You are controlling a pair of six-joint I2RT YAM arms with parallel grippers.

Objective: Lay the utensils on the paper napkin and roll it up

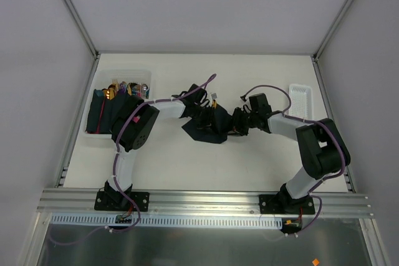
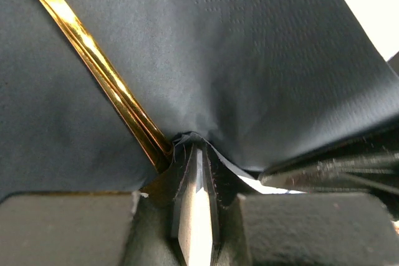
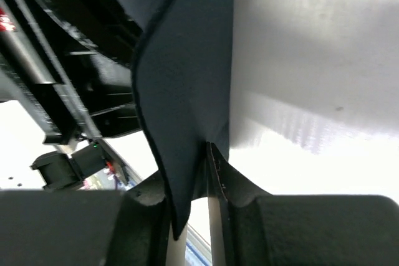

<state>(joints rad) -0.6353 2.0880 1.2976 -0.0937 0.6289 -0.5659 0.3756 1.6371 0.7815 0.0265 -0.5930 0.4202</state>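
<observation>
left gripper (image 2: 198, 154), right gripper (image 3: 209, 154) — pinching napkin (image 2: 262, 60); utensil (image 2: 93, 54) atop

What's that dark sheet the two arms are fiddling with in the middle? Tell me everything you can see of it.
It is a paper napkin, very dark navy, thin and matte, with faint embossed dots near one edge. It sits crumpled and partly lifted mid-way across the white table. The left end effector pinches a puckered fold of it, and the right end effector grips another edge. Gold-coloured utensil handles lie against it, running into the left pinch.
</observation>
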